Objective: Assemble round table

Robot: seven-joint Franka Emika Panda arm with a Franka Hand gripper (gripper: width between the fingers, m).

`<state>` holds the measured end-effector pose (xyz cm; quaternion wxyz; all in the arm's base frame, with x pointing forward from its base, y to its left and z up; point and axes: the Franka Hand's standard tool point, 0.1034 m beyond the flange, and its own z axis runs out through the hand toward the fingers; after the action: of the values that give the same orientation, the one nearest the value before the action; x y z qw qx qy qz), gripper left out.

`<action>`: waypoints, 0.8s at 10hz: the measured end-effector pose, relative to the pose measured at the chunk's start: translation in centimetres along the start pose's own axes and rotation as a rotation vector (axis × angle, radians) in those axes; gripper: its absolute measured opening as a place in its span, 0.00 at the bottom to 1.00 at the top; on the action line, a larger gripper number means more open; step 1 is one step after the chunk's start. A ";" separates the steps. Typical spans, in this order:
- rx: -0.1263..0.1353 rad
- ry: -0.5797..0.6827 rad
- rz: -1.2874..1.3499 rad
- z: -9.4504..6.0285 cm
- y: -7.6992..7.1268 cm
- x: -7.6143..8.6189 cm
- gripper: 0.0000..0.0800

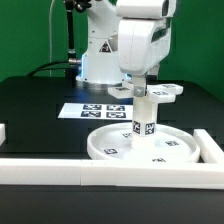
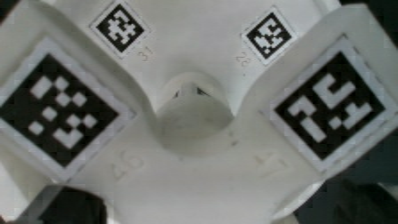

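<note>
The large rimmed round disc lies flat on the black table near the front rail. The short cylindrical leg stands upright at the disc's middle, with small square tags low on its side. My gripper comes straight down and is shut on the leg's upper end. The flat lobed base sits up at the leg's top end, around my gripper. In the wrist view the lobed base fills the picture, with big tags on both sides. My fingertips show at the bottom corners there.
The marker board lies on the table behind the disc, toward the exterior view's left. White border rails run along the front, the right and the left. The arm's base stands at the back.
</note>
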<state>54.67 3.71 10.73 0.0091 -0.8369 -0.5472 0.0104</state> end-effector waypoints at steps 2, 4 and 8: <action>0.000 0.000 0.047 0.0 0.0 -0.1 0.55; 0.001 0.002 0.103 0.0 0.0 -0.1 0.55; 0.024 0.015 0.575 0.1 0.1 -0.5 0.55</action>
<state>54.53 3.18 10.65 0.0197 -0.9576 -0.2872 0.0127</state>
